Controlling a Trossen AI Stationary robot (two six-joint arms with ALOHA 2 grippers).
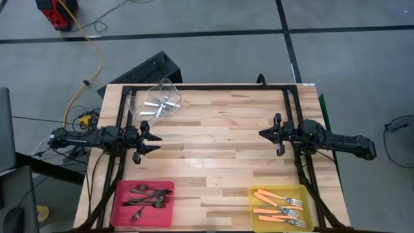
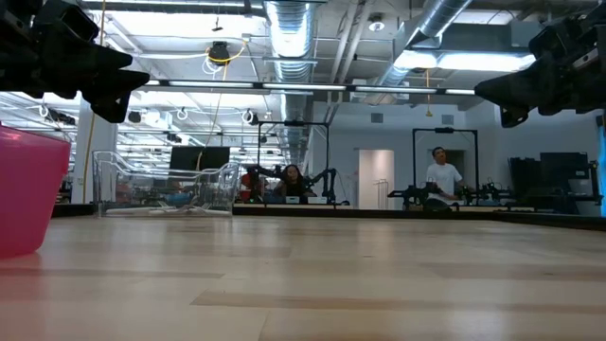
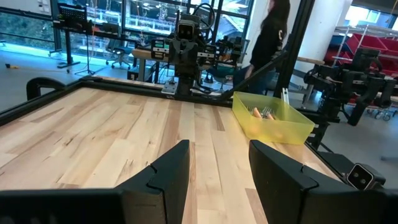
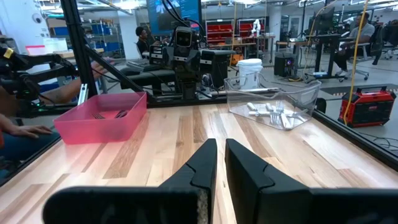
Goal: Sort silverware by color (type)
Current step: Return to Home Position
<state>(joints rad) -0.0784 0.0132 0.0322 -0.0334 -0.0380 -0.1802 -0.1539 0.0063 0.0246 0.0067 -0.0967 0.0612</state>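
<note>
The silverware lies sorted in three bins. Shiny silver forks (image 1: 160, 103) lie in a clear bin (image 1: 169, 87) at the far left. Dark forks (image 1: 145, 197) lie in a pink bin (image 1: 119, 210) at the near left. Orange-handled forks (image 1: 278, 207) lie in a yellow bin (image 1: 307, 194) at the near right. My left gripper (image 1: 159, 142) hangs open above the table's left side, pointing level toward the middle (image 3: 219, 152). My right gripper (image 1: 261, 134) hangs above the right side, also level, its fingers almost together (image 4: 221, 149). Nothing is between either pair of fingers.
Bare wood (image 1: 213, 149) spreads between the two grippers. A black frame (image 1: 207, 86) runs along the table's far edge and down both sides. People show in the room beyond (image 2: 440, 175), and a person's hand (image 4: 25, 130) rests near the pink bin's side of the table.
</note>
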